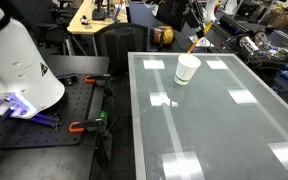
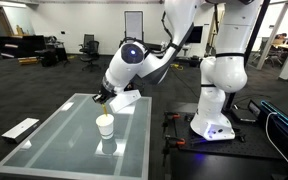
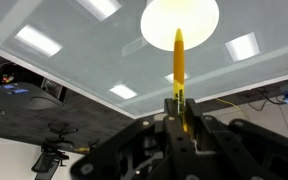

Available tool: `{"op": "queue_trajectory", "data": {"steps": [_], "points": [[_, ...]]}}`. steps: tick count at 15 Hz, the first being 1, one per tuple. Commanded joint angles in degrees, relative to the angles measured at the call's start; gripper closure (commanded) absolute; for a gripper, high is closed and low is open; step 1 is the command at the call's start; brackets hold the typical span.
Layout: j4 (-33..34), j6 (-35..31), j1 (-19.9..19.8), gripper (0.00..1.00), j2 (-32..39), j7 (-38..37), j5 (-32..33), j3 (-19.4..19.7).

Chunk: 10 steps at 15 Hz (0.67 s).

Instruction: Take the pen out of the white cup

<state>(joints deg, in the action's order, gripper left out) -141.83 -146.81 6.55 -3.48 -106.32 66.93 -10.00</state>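
Gripper (image 3: 181,108) clamped narrow on pen (image 3: 179,60), long axis 6-to-12 o'clock in wrist view, tip toward white cup (image 3: 180,22) mouth at 12, seemingly lifted clear.

surface: glass-topped table (image 1: 219,130) | on it: white cup (image 1: 187,70), upright, clear of every edge

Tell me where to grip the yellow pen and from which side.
Its upper end, from above at a slant: the pen points lengthwise down at the upright white cup, so that end is the reachable one. The tool is shut there.
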Motion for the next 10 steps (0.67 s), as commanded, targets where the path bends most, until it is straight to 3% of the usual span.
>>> {"op": "queue_trajectory", "data": {"steps": [1,5,10], "points": [[-4.5,2.1,0.4,0.96,-8.1,-1.6,1.7,0.3],[-7.5,1.6,-0.4,0.96,-14.4,2.8,0.1,1.6],[-10.9,-0.8,-1.2,0.96,-19.6,19.0,-6.4,6.7]]}}
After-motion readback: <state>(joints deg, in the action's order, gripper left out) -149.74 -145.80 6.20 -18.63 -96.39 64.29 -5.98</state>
